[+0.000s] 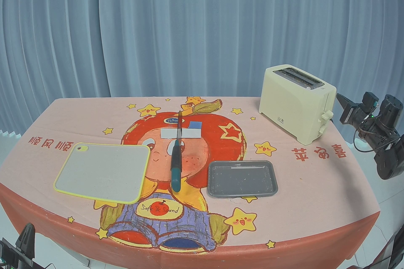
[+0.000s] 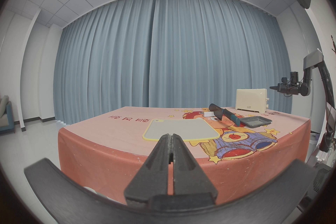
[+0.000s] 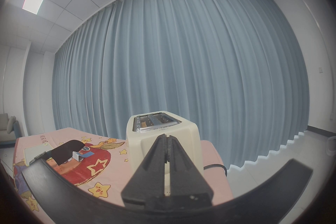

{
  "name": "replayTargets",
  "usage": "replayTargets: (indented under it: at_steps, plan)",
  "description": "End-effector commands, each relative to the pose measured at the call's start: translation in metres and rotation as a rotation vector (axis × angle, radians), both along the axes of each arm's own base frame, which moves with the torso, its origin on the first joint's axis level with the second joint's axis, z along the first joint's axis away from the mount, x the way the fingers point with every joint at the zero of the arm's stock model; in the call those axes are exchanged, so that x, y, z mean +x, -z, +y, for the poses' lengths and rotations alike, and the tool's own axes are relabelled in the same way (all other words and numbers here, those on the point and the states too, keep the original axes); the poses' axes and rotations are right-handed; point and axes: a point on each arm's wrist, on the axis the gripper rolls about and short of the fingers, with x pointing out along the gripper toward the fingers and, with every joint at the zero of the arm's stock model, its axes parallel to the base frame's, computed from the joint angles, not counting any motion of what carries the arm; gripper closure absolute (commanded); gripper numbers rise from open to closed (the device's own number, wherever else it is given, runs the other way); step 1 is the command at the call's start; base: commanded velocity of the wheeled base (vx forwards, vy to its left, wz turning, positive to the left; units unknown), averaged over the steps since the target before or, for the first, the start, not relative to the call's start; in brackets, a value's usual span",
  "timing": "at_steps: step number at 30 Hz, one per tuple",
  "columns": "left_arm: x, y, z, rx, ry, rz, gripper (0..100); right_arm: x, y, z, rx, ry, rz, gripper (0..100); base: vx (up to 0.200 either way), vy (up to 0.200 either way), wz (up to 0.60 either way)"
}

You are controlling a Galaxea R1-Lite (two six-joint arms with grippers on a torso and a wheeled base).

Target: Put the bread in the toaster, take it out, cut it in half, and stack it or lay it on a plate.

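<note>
Both my jaw pairs are pressed together: L gripper low by the table near-left corner, R gripper just beside the toaster at far right. Knife lies btwn cutting board & grey plate.

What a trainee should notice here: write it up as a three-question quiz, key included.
1. Fill in: the teal-handled knife lies between the yellow-rimmed grey cutting board and the grey rectangular ___.
2. True or false: the left gripper and the right gripper are both shut.
3. Standing nearest the right gripper: A a kettle, B the cream two-slot toaster, C a bowl?
Key: 1 tray; 2 true; 3 B.
</note>
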Motion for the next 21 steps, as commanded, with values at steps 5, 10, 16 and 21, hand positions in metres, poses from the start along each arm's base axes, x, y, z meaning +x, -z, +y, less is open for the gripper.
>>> replayTargets:
  at_steps: [5, 10, 16, 21]
  plan:
    - [0.0, 0.005, 0.0, -0.001, -0.001, 0.0, 100, -0.015, -0.024, 0.003, -0.006, -0.01, -0.066, 100, 0.0, 0.0, 0.0]
    - [0.0, 0.005, 0.0, 0.0, 0.0, 0.002, 100, -0.019, -0.022, 0.005, -0.005, -0.014, -0.054, 100, 0.0, 0.0, 0.0]
    - [0.0, 0.005, 0.0, -0.001, 0.0, 0.002, 100, -0.029, -0.022, 0.001, -0.007, -0.002, -0.045, 100, 0.0, 0.0, 0.0]
    - [0.0, 0.005, 0.0, -0.001, 0.0, 0.002, 100, -0.038, -0.028, 0.006, -0.007, -0.017, -0.065, 100, 0.0, 0.0, 0.0]
